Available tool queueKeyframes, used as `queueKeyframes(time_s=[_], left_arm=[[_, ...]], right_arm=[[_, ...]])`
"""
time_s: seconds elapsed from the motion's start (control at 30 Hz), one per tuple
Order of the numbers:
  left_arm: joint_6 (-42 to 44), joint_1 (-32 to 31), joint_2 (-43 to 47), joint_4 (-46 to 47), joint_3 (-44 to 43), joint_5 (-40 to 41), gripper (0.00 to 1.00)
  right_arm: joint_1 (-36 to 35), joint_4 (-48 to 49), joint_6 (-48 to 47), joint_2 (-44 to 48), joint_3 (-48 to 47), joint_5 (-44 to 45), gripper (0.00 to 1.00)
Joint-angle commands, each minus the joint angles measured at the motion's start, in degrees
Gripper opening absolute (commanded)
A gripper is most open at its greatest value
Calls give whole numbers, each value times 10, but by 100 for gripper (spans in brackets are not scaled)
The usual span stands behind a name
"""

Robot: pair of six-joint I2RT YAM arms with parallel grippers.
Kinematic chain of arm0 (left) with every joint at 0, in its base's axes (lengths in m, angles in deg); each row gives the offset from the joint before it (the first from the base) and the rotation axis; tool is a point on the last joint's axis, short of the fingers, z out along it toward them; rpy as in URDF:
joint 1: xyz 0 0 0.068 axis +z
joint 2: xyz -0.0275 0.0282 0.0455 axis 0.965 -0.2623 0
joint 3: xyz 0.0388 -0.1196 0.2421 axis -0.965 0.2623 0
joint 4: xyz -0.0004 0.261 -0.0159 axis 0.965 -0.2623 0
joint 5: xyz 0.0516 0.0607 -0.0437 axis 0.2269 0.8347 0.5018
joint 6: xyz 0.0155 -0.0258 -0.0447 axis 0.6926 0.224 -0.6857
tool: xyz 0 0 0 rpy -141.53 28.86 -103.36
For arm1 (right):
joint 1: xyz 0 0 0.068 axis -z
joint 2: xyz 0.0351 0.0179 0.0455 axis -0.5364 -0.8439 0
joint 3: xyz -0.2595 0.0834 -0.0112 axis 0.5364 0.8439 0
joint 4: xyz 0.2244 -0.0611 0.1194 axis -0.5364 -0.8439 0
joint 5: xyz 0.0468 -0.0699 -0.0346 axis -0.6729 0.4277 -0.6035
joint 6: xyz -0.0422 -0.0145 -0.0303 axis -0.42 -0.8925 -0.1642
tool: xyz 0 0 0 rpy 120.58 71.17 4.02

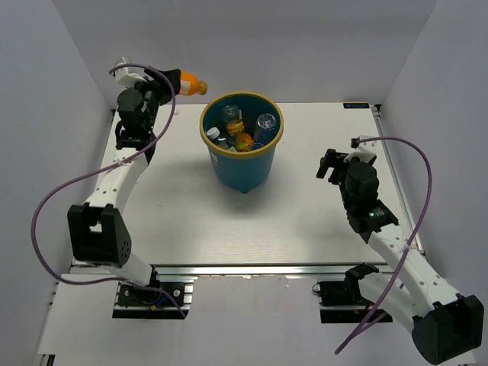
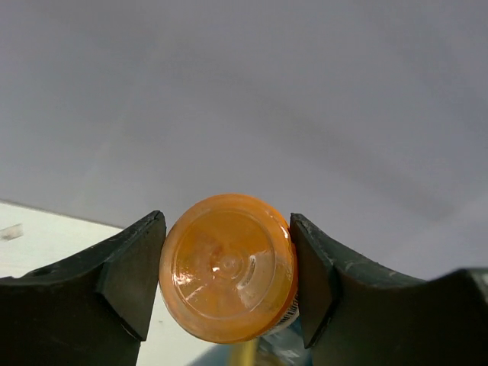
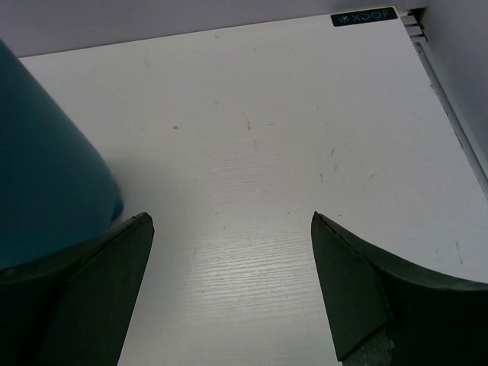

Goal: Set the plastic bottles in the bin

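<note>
My left gripper (image 1: pixel 177 84) is shut on the stubby orange bottle (image 1: pixel 193 85) and holds it in the air, just left of the bin's rim. In the left wrist view the bottle's round base (image 2: pixel 227 267) fills the gap between the two fingers. The dark teal bin (image 1: pixel 242 162) with a yellow-tan rim stands at mid table and holds several bottles (image 1: pixel 244 130), some clear and one orange-tinted. My right gripper (image 1: pixel 329 165) is open and empty, well above the table to the right of the bin; the bin's wall (image 3: pixel 46 168) shows at its left.
Grey walls close in the table on the left, back and right. A small dark label (image 3: pixel 364 17) marks the table's far right corner. The table's near edge has a metal rail (image 1: pixel 252 271) with both arm bases.
</note>
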Motion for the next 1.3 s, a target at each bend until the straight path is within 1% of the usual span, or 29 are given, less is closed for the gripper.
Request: queueKeyframes(time_s=[0.0,0.07,0.17,0.33,0.43,0.47,0.53,0.57,0.6,0.63,0.67,0.7,0.8,0.9,1.0,1.07,1.1,1.13,1.17,1.27], left_arm=[[11,-17,81,7,14,-109,0],[27,-43,112,5,27,-94,0],[62,-81,133,-20,41,-75,0],[98,-137,117,-67,36,-102,0],[93,-150,108,-85,54,-103,8],[88,-151,108,-83,58,-98,15],[84,-151,112,-94,58,-100,21],[84,-151,113,-108,56,-108,38],[81,-152,116,-111,57,-137,49],[80,-151,121,-107,64,-157,64],[79,-152,126,-83,69,-180,98],[75,-152,128,-78,72,-211,98],[75,-152,128,-104,43,-216,98],[83,-151,118,-144,3,-204,98],[78,-150,106,-160,-27,-164,98],[78,-138,90,-200,-56,-153,98],[73,-132,72,-213,-87,-150,98],[71,-115,63,-222,-100,-149,98],[71,-106,56,-245,-112,-152,98],[70,-66,48,-264,-129,-148,98]], right_arm=[[2,-12,-2,30,17,-60,88],[2,-21,-3,36,20,-68,88],[2,-36,-4,40,17,-72,88],[3,-36,5,32,7,-74,89],[2,-35,7,28,1,-71,89],[2,-41,5,27,-1,-70,89],[3,-44,2,28,-7,-60,89],[2,-67,1,30,-8,-56,89],[2,-73,1,31,-8,-50,89],[2,-75,0,33,-9,-46,89],[2,-78,1,38,-9,-44,89],[2,-78,-1,40,-8,-43,89],[2,-71,-4,47,-8,-56,89],[2,-66,-6,53,-8,-78,89],[2,-67,-1,50,-9,-83,89],[2,-72,2,49,-10,-91,89],[2,-72,4,49,-8,-96,89],[3,-71,4,49,-8,-97,89],[2,-68,5,50,-8,-98,89],[3,-72,5,52,-8,-96,89]])
